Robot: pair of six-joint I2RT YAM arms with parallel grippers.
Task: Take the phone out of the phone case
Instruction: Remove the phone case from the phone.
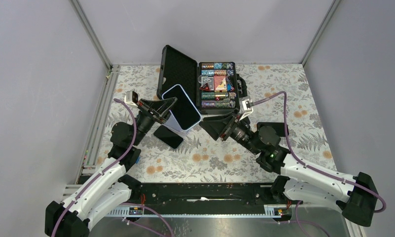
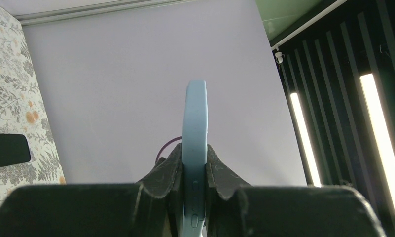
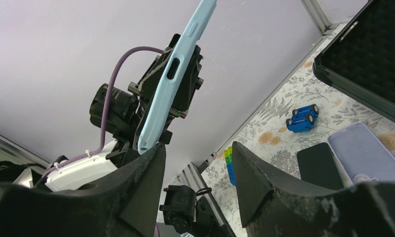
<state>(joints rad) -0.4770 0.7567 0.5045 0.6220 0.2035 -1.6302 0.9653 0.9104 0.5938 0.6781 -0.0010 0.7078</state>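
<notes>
Closest to my left wrist lens is the left gripper. Its jaws are pinched almost shut on the pale blue phone case, gripping the flat faces near one end so the case stands edge-on.

From above, the phone sits inside that case, dark screen up. It is held off the table, just on my side of the open black carry case, in front of its foam lid.

The right gripper waits just on my side of the carry case's filled tray. Its jaws stand well apart with nothing between them. One fingertip is right by the case's free corner, though I cannot tell whether it touches.

A bare black handset and a lilac cover lie touching on the table, near the carry case on my side.

I judge the step to be the prying itself, with the case clamped and the phone not yet freed. Next I would bring the right jaws onto that free corner, catch the soft rim and peel it back off the phone, while the left grip stays firm enough not to twist.
</notes>
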